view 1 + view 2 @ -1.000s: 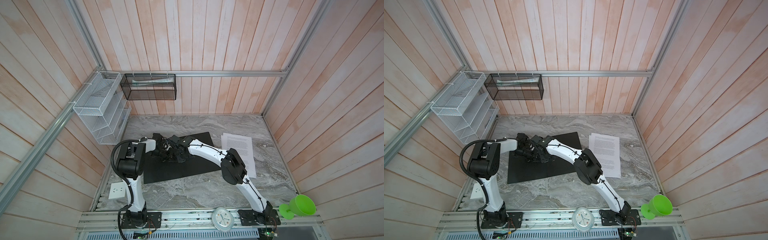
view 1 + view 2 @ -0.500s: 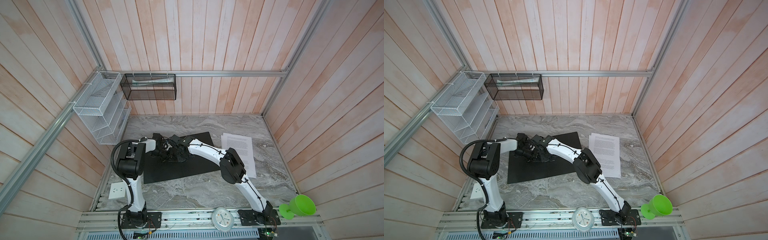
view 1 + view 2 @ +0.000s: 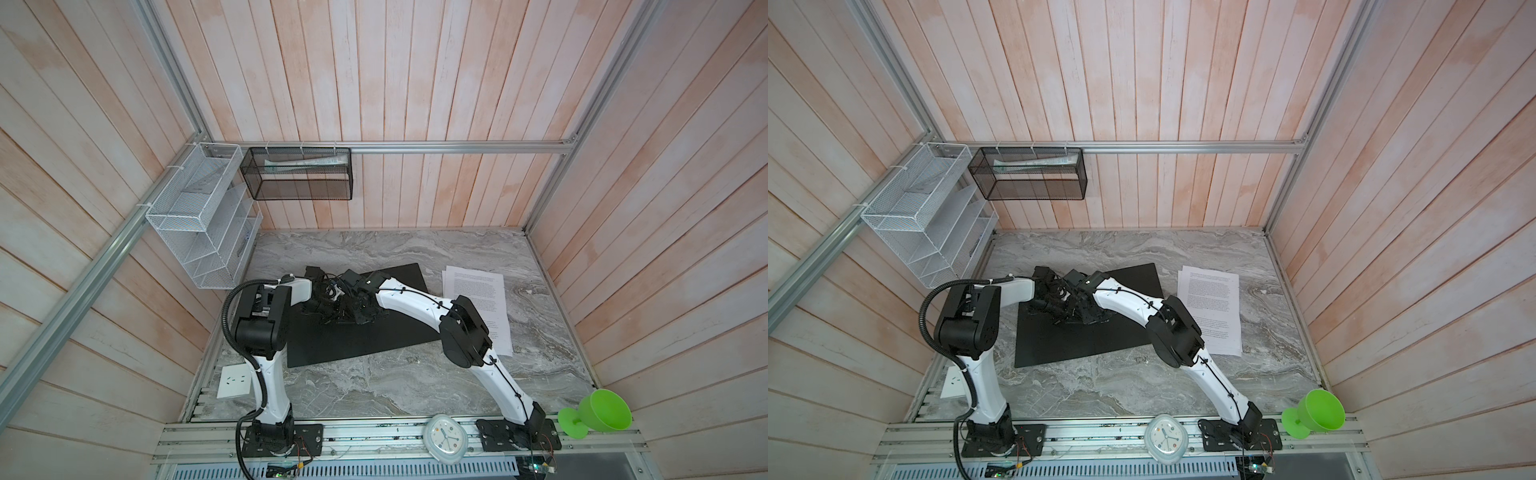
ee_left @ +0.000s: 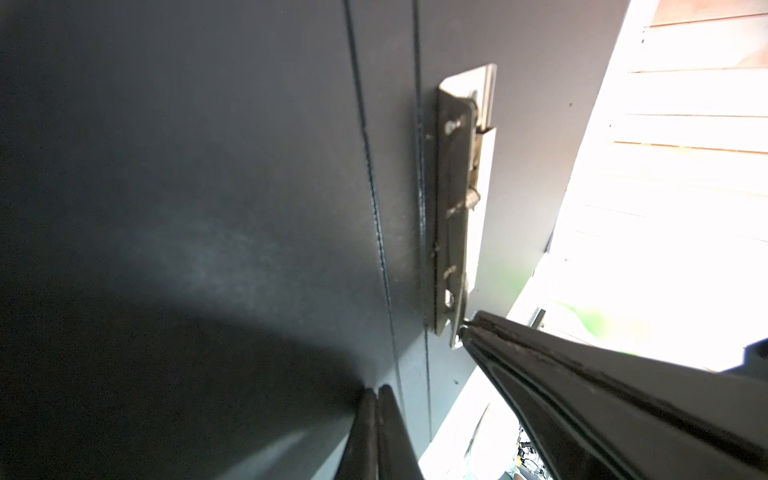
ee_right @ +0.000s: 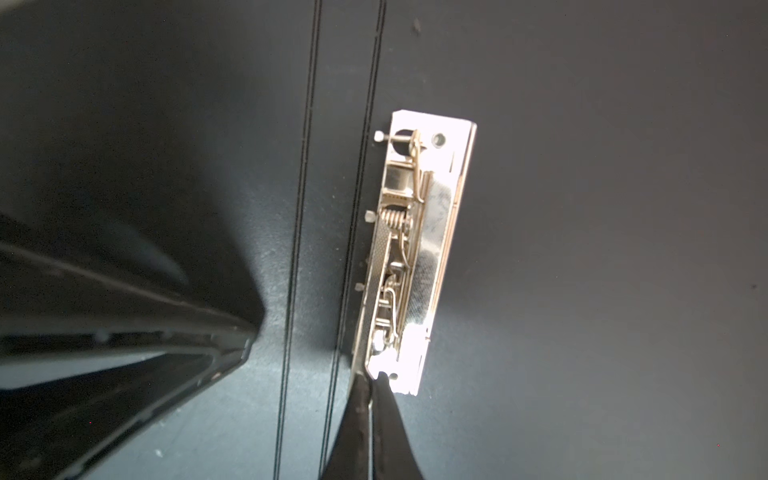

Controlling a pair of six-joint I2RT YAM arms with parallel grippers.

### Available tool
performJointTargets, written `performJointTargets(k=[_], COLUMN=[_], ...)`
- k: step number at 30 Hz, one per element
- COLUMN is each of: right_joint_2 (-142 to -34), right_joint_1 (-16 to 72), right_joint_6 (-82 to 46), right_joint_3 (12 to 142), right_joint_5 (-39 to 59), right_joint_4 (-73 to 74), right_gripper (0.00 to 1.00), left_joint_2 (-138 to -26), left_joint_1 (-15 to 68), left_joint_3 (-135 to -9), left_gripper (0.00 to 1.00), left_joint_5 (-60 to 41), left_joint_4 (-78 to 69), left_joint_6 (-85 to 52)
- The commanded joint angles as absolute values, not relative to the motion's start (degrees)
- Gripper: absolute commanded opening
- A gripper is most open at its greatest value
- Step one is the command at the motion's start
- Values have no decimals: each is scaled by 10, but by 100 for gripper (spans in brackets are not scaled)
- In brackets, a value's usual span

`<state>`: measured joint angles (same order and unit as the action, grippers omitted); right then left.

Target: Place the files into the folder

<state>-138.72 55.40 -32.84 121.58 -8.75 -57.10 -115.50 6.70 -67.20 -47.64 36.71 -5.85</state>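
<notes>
The folder [image 3: 365, 340] lies open on the marble table, its black inside facing up in both top views [image 3: 1067, 345]. Its metal clip [image 5: 411, 249] runs beside the spine creases [image 4: 455, 208]. My right gripper [image 5: 372, 376] is shut, its tips touching the near end of the clip. My left gripper [image 4: 376, 390] is shut too, with its tips resting on the black inside just across the creases from the clip. Both grippers meet over the folder's far part [image 3: 322, 309] [image 3: 360, 316]. The files [image 3: 478, 291], white printed sheets, lie flat to the right of the folder [image 3: 1212, 291].
A white wire rack [image 3: 203, 224] and a black mesh basket [image 3: 299, 174] hang on the back-left walls. A green cup [image 3: 602, 411] and a white clock [image 3: 446, 442] sit on the front rail. A white socket plate [image 3: 235, 380] lies by the left arm's base.
The right arm has edged slightly to the left over the folder. Both grippers stay shut, and the files have not moved.
</notes>
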Motion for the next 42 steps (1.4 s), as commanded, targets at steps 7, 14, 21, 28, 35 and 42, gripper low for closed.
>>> performJointTargets(k=[7,14,21,28,35,42], right_joint_2=[-1442,-1460,-1471,-1462,-1478,-1477], right_joint_1=[550,549,546,542,539,540], right_joint_6=[-326,-326,-330,-328,-321,-321], right_joint_3=[1186,1186,1198,1212,1235,1222], right_joint_5=[-71,-100,-117,-155,-164,-164], right_joint_4=[-588,-609,-612,-617,-635,-635], right_gripper=[3,3,2,2,2,2], left_joint_2=[-1172,-1172,-1173,-1173,-1172,-1175], left_joint_1=[62,62,62,61,60,58], left_joint_3=[-674,-674,-674,-673,-672,-674], left_gripper=[8,7,8,8,8,8], left_joint_5=[-423,-422,-419,-418,-415,-412], left_joint_4=[375,376,375,375,375,375], left_joint_6=[-56,-55,-55,-55,-55,-55])
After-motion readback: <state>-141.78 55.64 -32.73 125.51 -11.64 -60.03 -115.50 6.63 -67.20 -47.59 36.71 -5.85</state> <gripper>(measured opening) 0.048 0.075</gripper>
